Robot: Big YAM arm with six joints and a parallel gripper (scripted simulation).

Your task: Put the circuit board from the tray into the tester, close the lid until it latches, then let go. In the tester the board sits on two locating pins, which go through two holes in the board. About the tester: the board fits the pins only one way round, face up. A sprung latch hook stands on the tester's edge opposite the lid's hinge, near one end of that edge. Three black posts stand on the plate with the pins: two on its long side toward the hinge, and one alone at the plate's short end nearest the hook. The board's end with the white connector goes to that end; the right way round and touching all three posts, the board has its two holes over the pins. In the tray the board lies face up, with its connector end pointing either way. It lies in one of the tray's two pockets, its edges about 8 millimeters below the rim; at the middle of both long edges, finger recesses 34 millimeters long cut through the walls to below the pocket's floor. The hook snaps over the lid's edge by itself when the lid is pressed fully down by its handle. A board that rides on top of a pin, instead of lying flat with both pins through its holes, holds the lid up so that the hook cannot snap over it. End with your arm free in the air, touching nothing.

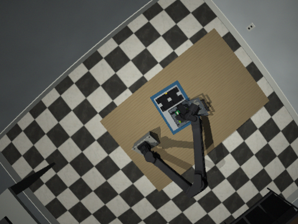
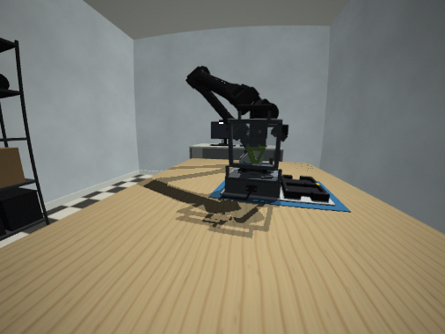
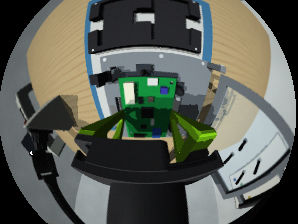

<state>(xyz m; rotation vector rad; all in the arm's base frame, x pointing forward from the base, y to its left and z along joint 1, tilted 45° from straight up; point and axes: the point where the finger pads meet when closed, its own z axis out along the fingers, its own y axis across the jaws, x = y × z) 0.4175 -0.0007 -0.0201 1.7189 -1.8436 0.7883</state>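
Item, circuit board (image 1: 177, 112) (image 3: 147, 100): one, green, face up, just above the tester (image 1: 174, 118) (image 2: 237, 185) (image 3: 192, 72) by our reading, and out of the tray (image 1: 165, 101) (image 2: 303, 190) (image 3: 117, 30).

Item, gripper (image 1: 181, 114) (image 2: 256, 162) (image 3: 147, 113): one, grasping the board, we judge, a finger at each long edge. The fingertips show above the tester's base in the exterior view.

Position, taken from the exterior side: the board lies directly between the fingertips, its long axis running left to right, along the hinge side and square to the line joining the fingers. Its white connector (image 3: 129, 93) end points right, to the tray. The open lid (image 2: 230, 145) (image 3: 255, 104) stands on the near side; what we take for the hook (image 3: 102, 78) is on the far side, toward the right end. We judge the heading correct.

Arms: one (image 1: 199, 147) (image 2: 224, 88), reaching in from the left and far; no second to choose.

Move required, in our estimate: straight down, with small shifts near toward the hinge-side posts and right toward the lone post. Pins and holes we cannot make out beneath the board.

Risk: a slight skew or shift could leave the board riding on a pin.
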